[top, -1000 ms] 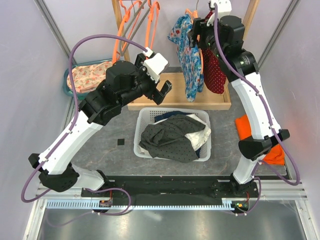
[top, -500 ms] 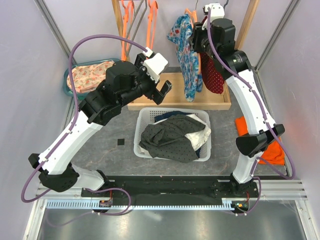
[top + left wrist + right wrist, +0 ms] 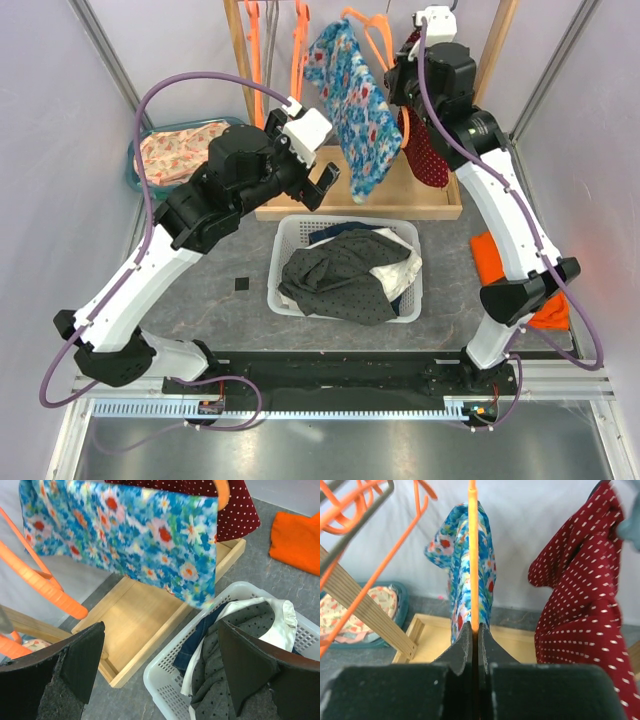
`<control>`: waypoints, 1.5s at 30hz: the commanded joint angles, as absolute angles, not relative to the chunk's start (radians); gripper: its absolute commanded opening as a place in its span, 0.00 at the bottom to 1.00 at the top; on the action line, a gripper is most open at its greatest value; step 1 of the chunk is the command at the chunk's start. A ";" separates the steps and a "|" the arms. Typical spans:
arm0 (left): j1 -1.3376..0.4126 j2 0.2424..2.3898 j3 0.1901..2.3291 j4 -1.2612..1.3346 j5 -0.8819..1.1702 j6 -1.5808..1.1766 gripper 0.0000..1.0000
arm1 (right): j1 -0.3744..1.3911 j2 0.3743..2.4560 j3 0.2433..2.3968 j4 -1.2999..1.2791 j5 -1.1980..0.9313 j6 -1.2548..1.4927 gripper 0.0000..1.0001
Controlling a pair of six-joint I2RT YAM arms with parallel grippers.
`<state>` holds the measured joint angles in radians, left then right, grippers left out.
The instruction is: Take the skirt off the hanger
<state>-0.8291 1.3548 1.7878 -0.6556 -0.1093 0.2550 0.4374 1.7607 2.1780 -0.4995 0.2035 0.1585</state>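
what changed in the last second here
The right tool closed on the orange hanger and swung the blue floral skirt up and to the left. The left tool stayed open by the basket; the red dotted garment hung as before.

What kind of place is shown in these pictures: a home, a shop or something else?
Most likely a robot test cell arranged as a laundry corner. Plain panel walls close in a small table, a wooden rack carries orange hangers and a floral skirt, and a white basket holds loose clothes.
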 commanded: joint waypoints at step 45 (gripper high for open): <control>-0.758 1.526 1.988 -0.573 0.046 0.287 0.99 | 0.512 0.862 1.835 -0.874 -0.089 0.252 0.00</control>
